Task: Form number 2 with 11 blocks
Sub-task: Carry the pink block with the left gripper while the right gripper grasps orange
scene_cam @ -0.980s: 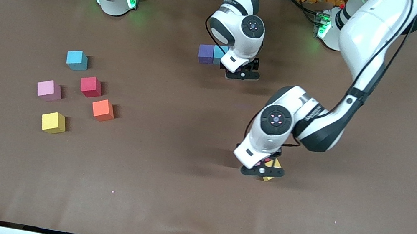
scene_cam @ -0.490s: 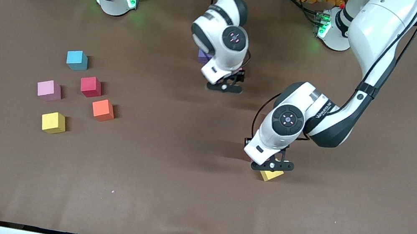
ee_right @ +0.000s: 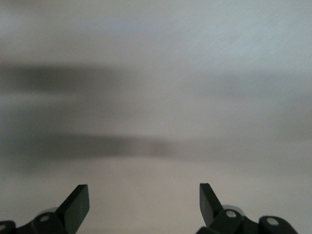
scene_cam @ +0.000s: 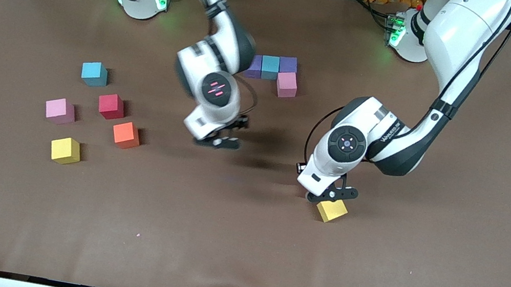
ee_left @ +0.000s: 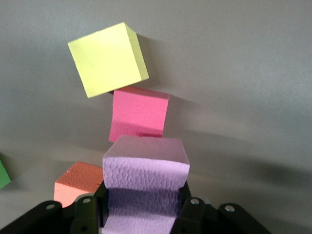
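Left gripper (scene_cam: 329, 197), clenching a matte lilac cube (ee_left: 145, 185) above a matte yellow cube (scene_cam: 331, 210), should lift straight up; released right gripper (scene_cam: 218, 140) hovers over the brown table (scene_cam: 238, 244) at its 9 o'clock.

The broad stretch of tabletop (scene_cam: 238, 244) nearer the camera than the yellow cube (scene_cam: 332, 210) lies bare, giving open passage. Over that yellow cube the left gripper (scene_cam: 328, 195), clamped on a purple cube (ee_left: 144, 185), crowds the approach from above; in the left wrist view a pink cube (ee_left: 139, 115) and an orange cube (ee_left: 78, 181) sit close by. The right gripper (scene_cam: 218, 140), fingers spread, hangs over bare tabletop between the yellow cube and five loose cubes (scene_cam: 111, 106) toward the right arm's end. A row of cubes (scene_cam: 275, 70) blocks ground farther from the camera.
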Available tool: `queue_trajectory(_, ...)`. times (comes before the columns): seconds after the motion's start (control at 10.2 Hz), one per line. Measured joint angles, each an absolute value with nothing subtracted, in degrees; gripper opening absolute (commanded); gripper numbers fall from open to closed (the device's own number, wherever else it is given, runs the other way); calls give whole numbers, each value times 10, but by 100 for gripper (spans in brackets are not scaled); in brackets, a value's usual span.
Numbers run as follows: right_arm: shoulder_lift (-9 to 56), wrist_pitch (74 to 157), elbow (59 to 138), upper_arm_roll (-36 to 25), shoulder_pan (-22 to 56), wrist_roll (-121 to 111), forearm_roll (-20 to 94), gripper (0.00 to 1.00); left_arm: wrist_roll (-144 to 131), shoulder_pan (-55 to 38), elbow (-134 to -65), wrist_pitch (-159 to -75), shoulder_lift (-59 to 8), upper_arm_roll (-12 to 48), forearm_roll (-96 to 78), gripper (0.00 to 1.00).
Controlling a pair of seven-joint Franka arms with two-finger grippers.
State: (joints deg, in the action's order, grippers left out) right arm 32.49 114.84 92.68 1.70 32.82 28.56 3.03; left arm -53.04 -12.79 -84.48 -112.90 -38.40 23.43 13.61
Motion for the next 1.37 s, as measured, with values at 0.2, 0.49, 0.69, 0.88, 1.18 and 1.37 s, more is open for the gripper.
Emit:
queue_trajectory(0.2,311,1146,948,17,255,187,15,100,-563,-129,-856,-1130,-383,245,136,11)
queue_trajectory(0.49,305,1149,970,17,190,68,-23,100,-608,-131,-880,-1137,-383,266,136,11)
queue_trajectory(0.69,305,1153,981,17,173,-3,-27,100,-635,-135,-899,-1153,-382,275,136,11)
queue_trajectory(0.88,304,1158,991,17,157,-94,-29,100,-665,-145,-929,-1193,-382,277,136,11)
queue_trajectory(1.18,295,1225,1036,17,129,-170,-29,100,-701,-150,-977,-1249,-382,277,136,11)
queue_trajectory(1.37,286,1246,1062,17,126,-172,-30,100,-708,-151,-1001,-1276,-382,281,136,10)
